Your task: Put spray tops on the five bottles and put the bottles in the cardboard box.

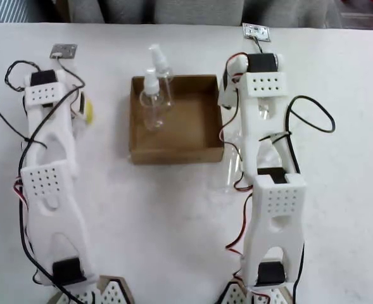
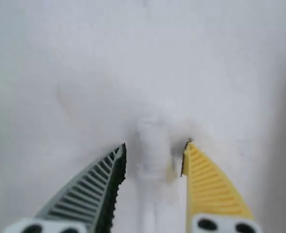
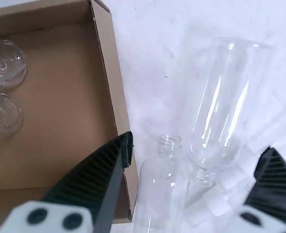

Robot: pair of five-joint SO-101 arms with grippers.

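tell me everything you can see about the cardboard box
The cardboard box is brown, shallow and open-topped, with plain walls. It sits flat on the white table between the two arms. Two capped bottles, clear with white spray tops, are in its left part; the rest of its floor is bare. An uncapped bottle is close outside the wall on the right arm's side.

Left arm (image 1: 47,180) and right arm (image 1: 278,199) are being held outstretched, left gripper (image 2: 155,145) and right gripper (image 3: 198,148) with jaws parted.
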